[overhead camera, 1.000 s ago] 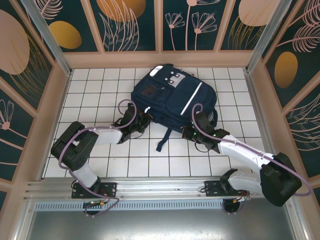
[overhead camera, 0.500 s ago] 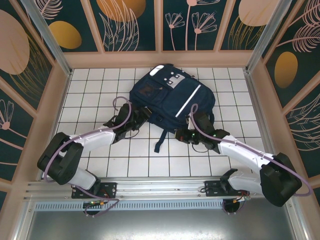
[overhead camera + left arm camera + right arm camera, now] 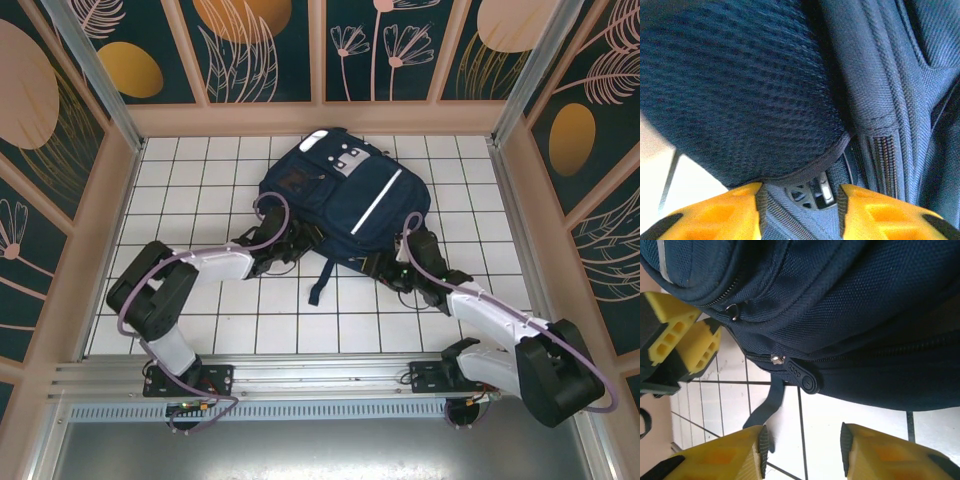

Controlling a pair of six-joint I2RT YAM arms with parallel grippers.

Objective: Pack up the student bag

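On tiled bench [image 3: 190, 170], far centre, student bag [image 3: 345, 190] lies flat. We judge it soft, floppy, bulky; take zipper pull [image 3: 799, 374] or strap [image 3: 322, 280]. Left hand [image 3: 800, 195] spread by mesh padding [image 3: 740, 85]; right hand [image 3: 802, 442] spread near pull, both empty.

Bag [image 3: 340, 190]: navy fabric, white stripe, grey patches. Bench [image 3: 200, 170]: white tiles, dark grid. Left claw [image 3: 800, 202], right claw [image 3: 802, 445]: yellow pads.

student bag [image 3: 890, 75] cropped at edges, buckle [image 3: 812, 192] half-hidden
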